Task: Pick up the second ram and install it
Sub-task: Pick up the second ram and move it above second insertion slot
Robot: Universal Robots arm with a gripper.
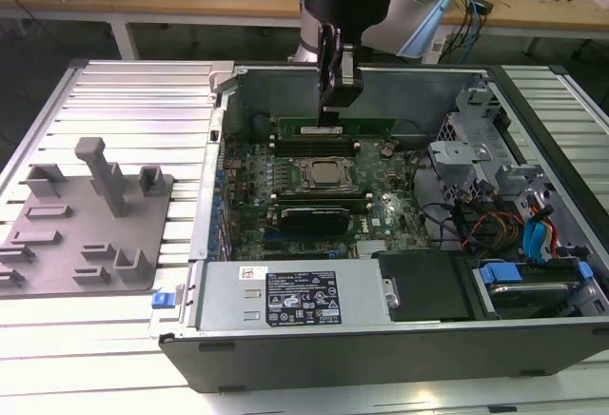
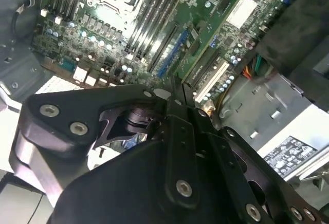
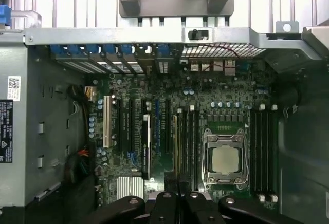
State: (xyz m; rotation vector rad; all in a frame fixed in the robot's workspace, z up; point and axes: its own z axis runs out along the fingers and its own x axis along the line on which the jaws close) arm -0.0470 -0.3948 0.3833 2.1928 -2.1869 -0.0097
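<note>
Just below claw: second ram

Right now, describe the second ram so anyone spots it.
In the open computer case, find the processor socket. Between it and the wall, the second ram is a thin green stick; unlike neighbouring slots, its white sticker sits under the gripper.

Strong light comes from above. In the exterior view the ribbed table is washed almost white, most of all at its near edge, while the inside of the computer case stays darker. In the second wrist view the gripper is close to the lens, dark and soft, and the motherboard behind it is a little blurred. The first wrist view is even and sharp; there the thin edge of the second ram shines pale.
</note>
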